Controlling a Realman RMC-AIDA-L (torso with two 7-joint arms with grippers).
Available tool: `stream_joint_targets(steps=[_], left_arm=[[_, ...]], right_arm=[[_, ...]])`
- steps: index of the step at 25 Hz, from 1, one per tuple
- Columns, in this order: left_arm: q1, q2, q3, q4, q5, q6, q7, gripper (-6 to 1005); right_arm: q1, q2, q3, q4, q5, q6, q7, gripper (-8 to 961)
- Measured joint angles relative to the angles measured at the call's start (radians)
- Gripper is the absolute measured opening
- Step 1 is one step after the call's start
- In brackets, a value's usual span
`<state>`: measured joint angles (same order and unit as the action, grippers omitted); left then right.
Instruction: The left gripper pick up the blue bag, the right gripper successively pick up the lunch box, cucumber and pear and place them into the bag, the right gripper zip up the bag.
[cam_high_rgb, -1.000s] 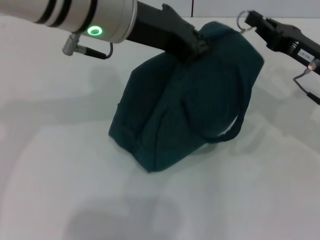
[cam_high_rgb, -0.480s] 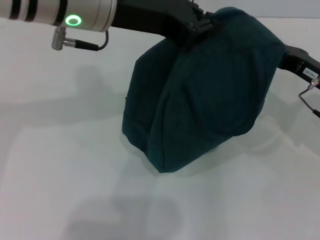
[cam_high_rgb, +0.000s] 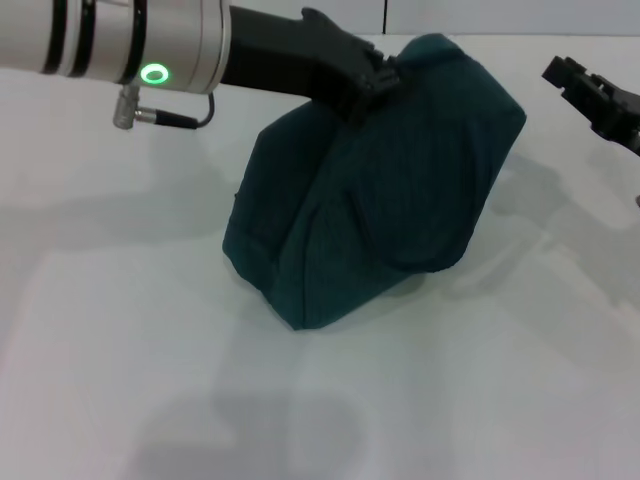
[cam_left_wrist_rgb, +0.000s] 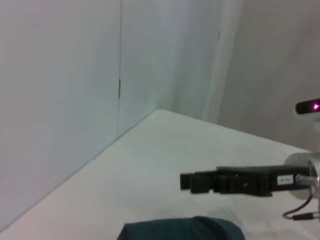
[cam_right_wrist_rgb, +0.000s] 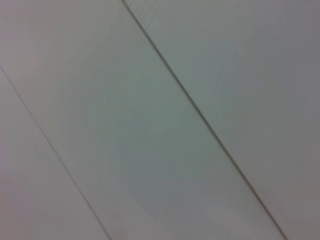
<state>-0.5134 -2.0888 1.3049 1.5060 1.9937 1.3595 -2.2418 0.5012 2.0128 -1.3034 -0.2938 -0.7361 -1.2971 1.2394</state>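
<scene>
The blue bag (cam_high_rgb: 380, 190) stands tilted on the white table, zipped shut, with one loop handle lying flat against its side. My left gripper (cam_high_rgb: 378, 78) comes in from the upper left and is shut on the bag's top edge. Off the bag's right side, my right gripper (cam_high_rgb: 560, 72) hangs clear of the fabric with a gap between them. The left wrist view shows the bag's top (cam_left_wrist_rgb: 182, 229) and the right gripper (cam_left_wrist_rgb: 192, 181) beyond it. Lunch box, cucumber and pear are out of view.
The white table (cam_high_rgb: 120, 330) lies bare in front and to the left of the bag. A pale wall (cam_left_wrist_rgb: 75, 100) borders the table's far edge. Only pale panels with dark seams show in the right wrist view.
The right gripper held the zipper ring at the bag's top corner a second ago; it now stands apart to the right. The bag swung up and right, then settled back.
</scene>
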Motion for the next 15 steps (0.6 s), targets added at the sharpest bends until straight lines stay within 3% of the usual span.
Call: stream_joint_targets(steps=[7,13,15], left_arm=[[-0.003,-0.001,-0.017,-0.073,-0.037,-0.012,0.018,195],[0.046,-0.002,-0.074,-0.071,-0.119,-0.053,0.066,326],[0.084,0.0,-0.109,-0.062,-0.196,-0.044,0.131,369]], right_arm=[[-0.025,-0.004,0.001,-0.003,-0.005,-0.012,-0.003,247],[-0.038,-0.024,-0.004,-0.008,-0.01,-0.084,-0.034,546],[-0.057,-0.045,-0.005,-0.031,-0.019,-0.15,-0.054,681]])
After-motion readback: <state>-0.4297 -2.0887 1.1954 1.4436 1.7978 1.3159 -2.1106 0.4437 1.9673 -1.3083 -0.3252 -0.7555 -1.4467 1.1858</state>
